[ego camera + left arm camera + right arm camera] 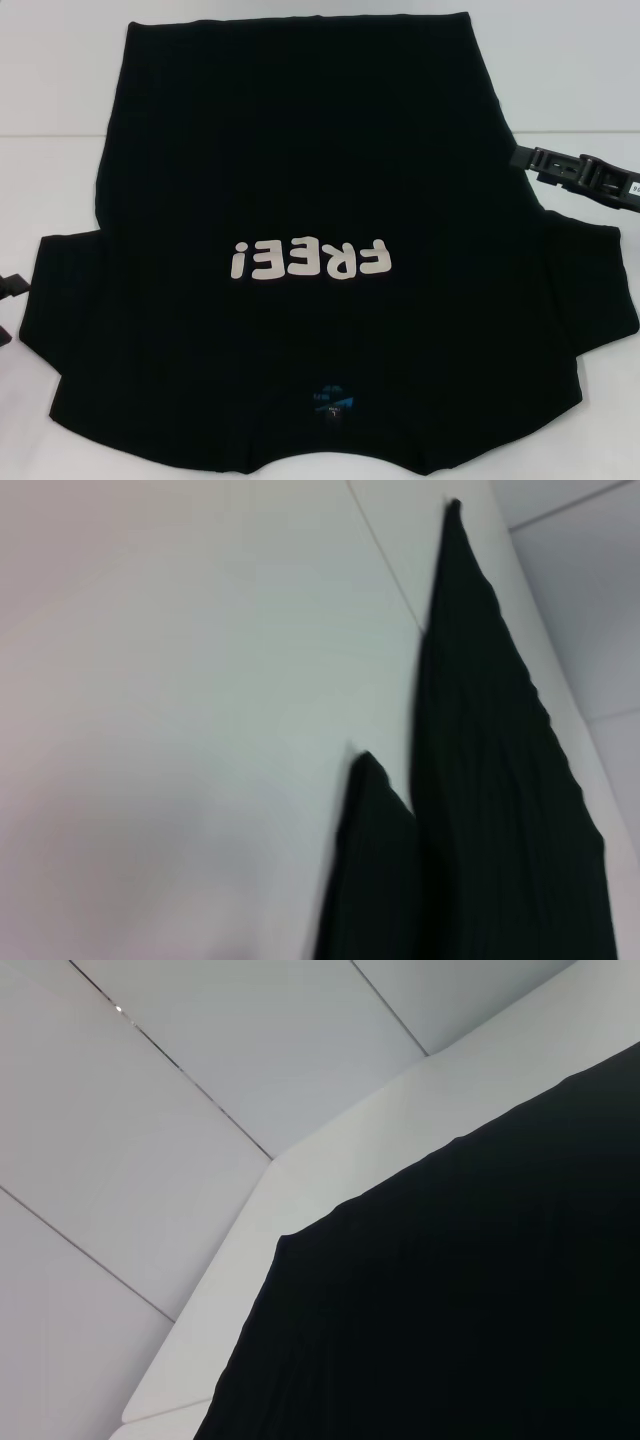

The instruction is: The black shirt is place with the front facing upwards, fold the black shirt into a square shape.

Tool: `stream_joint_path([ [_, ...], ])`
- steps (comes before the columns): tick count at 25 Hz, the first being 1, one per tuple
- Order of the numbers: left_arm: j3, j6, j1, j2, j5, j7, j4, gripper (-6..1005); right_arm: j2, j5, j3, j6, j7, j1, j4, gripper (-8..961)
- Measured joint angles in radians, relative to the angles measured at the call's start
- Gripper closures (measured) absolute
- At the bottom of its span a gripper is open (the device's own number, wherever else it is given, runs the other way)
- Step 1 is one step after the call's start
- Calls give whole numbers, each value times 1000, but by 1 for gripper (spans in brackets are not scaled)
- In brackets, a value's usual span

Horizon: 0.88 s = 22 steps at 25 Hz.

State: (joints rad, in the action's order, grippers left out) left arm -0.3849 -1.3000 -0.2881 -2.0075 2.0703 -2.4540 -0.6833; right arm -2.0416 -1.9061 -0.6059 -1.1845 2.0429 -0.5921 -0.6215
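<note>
Our right gripper [524, 157] sits at the right edge of the shirt [300, 180], about midway up the table in the head view, its dark jointed body reaching in from the right side. Whether its fingers are apart or together we cannot tell; the tips meet the cloth edge where black lies against black. Our left gripper [8, 290] shows only as a dark sliver at the left border, just beside the left sleeve, and its fingers are apart.

We see the shirt spread flat and face up on the white table [60, 120], filling most of the head view. Its collar lies at the near edge, with the small blue label [333, 398] inside the neck. The pale "FREE!" lettering [308, 262] reads upside down to us, across the middle of the cloth. Both sleeves spread out to the left and right on the near side, and the hem lies at the far side.

From the left wrist we see two dark points of cloth against the pale tabletop. From the right wrist we see a broad black expanse with one corner, lying on the white table, with pale floor tiles [150, 1110] beyond.
</note>
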Motion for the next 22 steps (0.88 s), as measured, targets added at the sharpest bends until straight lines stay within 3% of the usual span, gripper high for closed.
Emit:
stream_joint_path([
  [22,-21,46,-24,-7,26,7,52,80,-2,2,1,-10,0,13,0,164],
])
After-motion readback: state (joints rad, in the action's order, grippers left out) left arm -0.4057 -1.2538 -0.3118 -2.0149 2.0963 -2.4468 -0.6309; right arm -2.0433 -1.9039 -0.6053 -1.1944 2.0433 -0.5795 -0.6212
